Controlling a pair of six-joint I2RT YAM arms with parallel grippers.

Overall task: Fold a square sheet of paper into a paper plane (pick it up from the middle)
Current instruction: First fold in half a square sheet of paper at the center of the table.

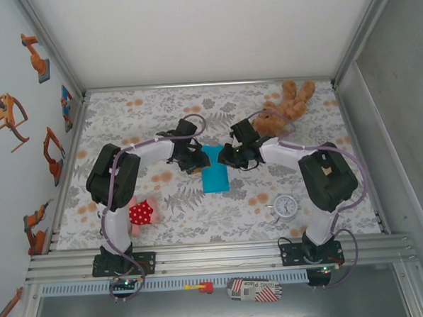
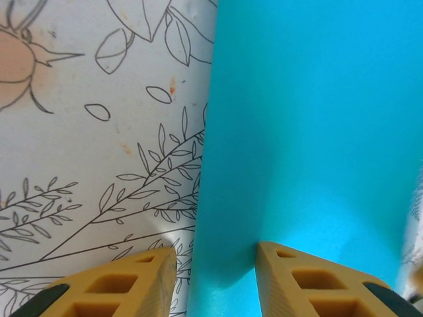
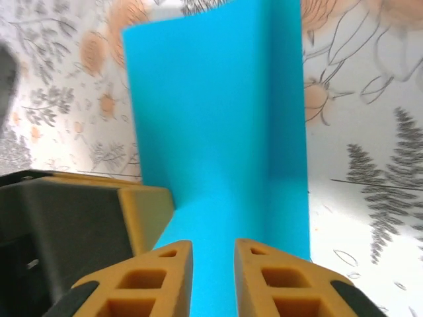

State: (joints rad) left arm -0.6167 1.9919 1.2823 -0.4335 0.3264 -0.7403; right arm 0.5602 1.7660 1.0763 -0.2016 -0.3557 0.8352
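Left jaws sat part-open astride the paper (image 1: 214, 174) edge, right jaws barely apart. Edges wanted matching before creasing.

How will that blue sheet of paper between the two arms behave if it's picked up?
Probably floppy: the blue paper looks thin and bends along a crease. Likely very light, so a push may just slide it across the patterned tablecloth. Being flat and angular, it shouldn't roll.

The worktop (image 1: 124, 113) carries one square sheet of paper (image 1: 214, 174), one brown teddy bear (image 1: 283, 108), one round white clock (image 1: 286, 206) and one red white-dotted item (image 1: 141, 213); there are two robot arms, left arm (image 1: 116, 174) and right arm (image 1: 326, 174).
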